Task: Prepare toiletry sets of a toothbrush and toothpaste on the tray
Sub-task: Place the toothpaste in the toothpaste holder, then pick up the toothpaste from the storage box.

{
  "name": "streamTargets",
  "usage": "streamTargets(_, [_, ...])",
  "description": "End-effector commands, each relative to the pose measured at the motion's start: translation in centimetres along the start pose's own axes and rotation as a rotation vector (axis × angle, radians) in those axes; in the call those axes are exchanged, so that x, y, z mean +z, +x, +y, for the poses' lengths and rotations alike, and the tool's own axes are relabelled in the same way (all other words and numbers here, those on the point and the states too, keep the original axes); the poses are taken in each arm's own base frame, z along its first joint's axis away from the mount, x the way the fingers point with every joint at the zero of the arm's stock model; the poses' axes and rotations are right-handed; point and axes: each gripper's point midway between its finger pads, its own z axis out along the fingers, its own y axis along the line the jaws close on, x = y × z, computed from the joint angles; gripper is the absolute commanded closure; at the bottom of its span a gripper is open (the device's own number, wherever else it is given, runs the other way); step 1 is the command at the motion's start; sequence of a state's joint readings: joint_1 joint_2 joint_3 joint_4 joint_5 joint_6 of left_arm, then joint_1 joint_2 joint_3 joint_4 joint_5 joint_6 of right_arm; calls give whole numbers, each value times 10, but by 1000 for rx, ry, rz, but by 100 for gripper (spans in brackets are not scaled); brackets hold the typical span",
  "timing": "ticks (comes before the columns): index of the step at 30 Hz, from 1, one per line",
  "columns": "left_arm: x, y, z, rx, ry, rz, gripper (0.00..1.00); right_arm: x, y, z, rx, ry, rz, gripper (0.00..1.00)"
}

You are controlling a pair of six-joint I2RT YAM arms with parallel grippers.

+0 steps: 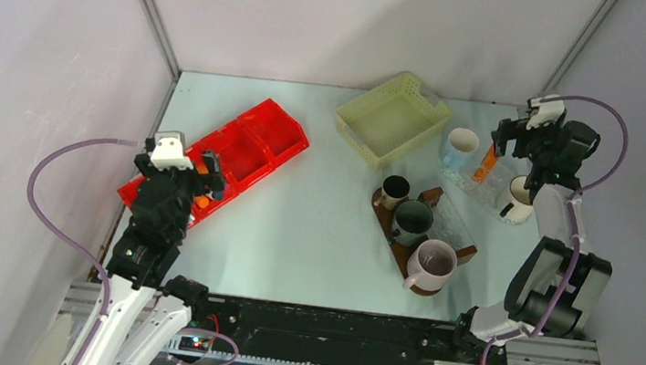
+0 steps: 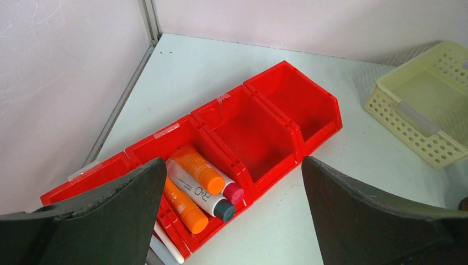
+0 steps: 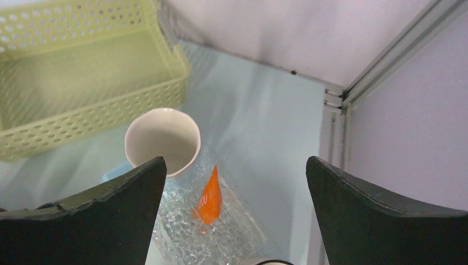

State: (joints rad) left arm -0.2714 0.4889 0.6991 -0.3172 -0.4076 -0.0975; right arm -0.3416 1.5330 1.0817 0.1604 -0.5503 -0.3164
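Toothpaste tube (image 3: 211, 196): bright orange, wedge tapering to thin tip.

only one bit of print to read here: on the white tube (image 2: 196, 190) lying in the red bin (image 2: 265, 105), lower middle of the left wrist view, dark capitals run along its side, an "r" and a "d" with a small mark between them too fine to make out. the orange tubes (image 2: 201, 168) right beside it show no lettering that can be read, and the orange tube (image 3: 211, 196) low in the right wrist view is too blurred to tell. the tape strips (image 2: 165, 131) on the bin's rim look blank, and in the top view nothing is legible.
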Motion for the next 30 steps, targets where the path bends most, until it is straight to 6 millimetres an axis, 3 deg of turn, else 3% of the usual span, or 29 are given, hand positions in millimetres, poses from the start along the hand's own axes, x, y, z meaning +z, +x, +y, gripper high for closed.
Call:
streamTargets(1, [1,-6,3,-44,-30,6,0,-31,-67,-12,35,114,-116,1])
streamTargets(7, [7,10,14,-77,-142,111,0,-65,-112,-4,258,181,-228,1])
streamTargets(10, [12,17,18,-113,-201,155,0,-73,-122,4,357,170,-284,0])
streamTargets(14, [18,34,22,-188,-280,233,0,-94,-142,36,380,35,-399,1])
streamTargets(21, [37,64,19,-373,-359,338,1,-100,-148,68,375,-94,-494,1])
streamTargets(27, [55,87,27,-461,-455,404,0,-93,-148,72,367,-23,-486,0])
streamTargets(30, [67,97,28,-497,-483,436,6,-92,-144,70,392,17,-466,0])
